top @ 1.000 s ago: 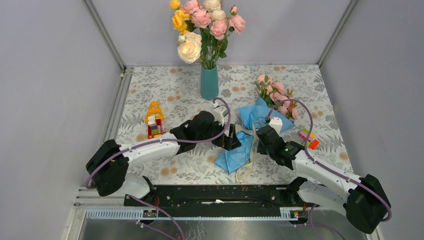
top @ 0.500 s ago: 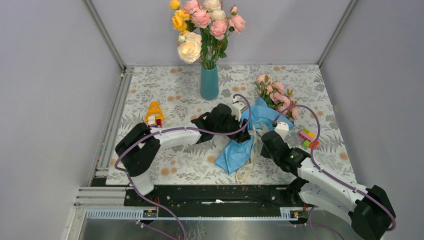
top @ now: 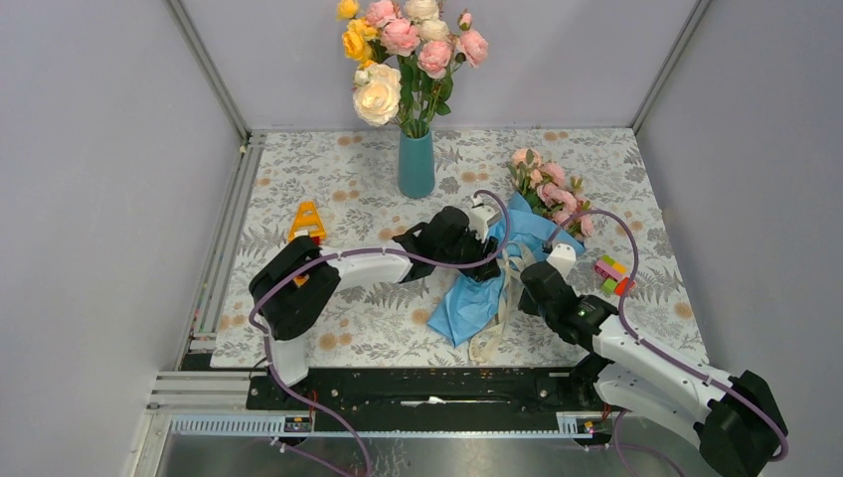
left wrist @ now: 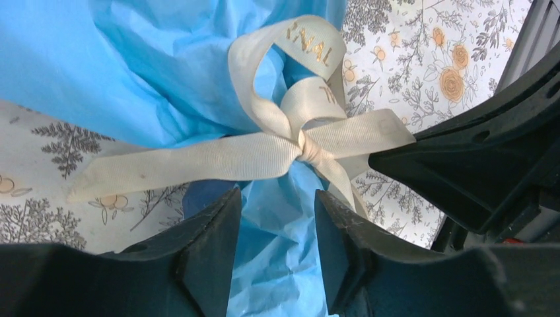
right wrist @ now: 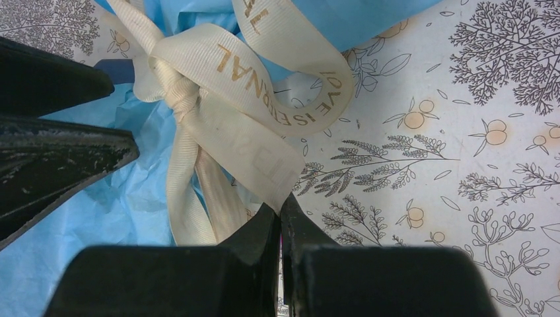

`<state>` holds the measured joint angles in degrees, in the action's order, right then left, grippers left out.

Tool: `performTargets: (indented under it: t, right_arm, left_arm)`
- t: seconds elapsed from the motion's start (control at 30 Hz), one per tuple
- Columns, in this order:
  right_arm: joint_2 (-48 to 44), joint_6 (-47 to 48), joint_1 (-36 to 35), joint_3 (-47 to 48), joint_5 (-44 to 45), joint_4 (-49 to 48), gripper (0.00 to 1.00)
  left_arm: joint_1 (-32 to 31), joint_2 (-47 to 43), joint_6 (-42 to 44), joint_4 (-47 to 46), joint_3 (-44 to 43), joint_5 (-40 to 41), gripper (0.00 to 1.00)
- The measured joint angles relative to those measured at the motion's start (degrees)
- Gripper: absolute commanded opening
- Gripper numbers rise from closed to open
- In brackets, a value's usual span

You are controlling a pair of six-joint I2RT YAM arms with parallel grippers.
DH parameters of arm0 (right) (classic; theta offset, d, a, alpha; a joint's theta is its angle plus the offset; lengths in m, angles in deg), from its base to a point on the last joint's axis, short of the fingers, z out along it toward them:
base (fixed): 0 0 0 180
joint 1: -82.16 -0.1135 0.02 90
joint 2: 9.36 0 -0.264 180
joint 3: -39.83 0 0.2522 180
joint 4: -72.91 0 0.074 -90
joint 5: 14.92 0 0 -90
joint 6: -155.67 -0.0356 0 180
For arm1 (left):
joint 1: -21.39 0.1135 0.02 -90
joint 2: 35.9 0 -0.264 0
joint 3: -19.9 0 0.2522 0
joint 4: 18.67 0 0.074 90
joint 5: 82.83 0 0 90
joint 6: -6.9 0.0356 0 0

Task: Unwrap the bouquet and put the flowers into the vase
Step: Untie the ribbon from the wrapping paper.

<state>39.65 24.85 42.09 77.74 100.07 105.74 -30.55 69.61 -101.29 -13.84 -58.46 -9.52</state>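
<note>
The bouquet (top: 522,234) lies flat on the surface (top: 328,189) to the near right of the upright vase (top: 417,164), pink flowers (top: 552,194) pointing away from the arms, blue paper (left wrist: 132,66) tied with a cream ribbon (right wrist: 264,79). Left tool (left wrist: 272,218) straddles the paper neck just under the knot, fingers either side, can't tell if it's clamped or loose. Right tool (right wrist: 280,214) is pressed together, apparently pinching a ribbon tail.

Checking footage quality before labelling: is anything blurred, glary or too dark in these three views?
Top external: evenly lit, sharp, soft shadows. Left wrist: cream ribbon crisp, light-blue crinkled paper bright without glare. Right wrist: ribbon lettering readable, black right hand very dark.
</note>
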Motion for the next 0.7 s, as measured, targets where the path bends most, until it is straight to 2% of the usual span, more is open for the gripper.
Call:
performTargets:
  t: [0.27, 0.37, 0.7]
  right_arm:
    - [-0.72, -0.07, 0.00, -0.07, 0.00, 0.00, 0.00]
    - [-0.76, -0.09, 0.00, -0.22, 0.00, 0.00, 0.00]
    - [-0.79, -0.22, 0.00, -0.46, -0.02, 0.00, 0.00]
  left_arm:
    - [0.00, 1.77, 2.21, -0.28, -1.81, 0.00, 0.47]
    - [0.00, 2.43, 2.58, -0.26, -2.14, -0.04, 0.33]
    - [0.00, 4.63, 3.30, -0.20, -5.31, -0.44, 0.34]
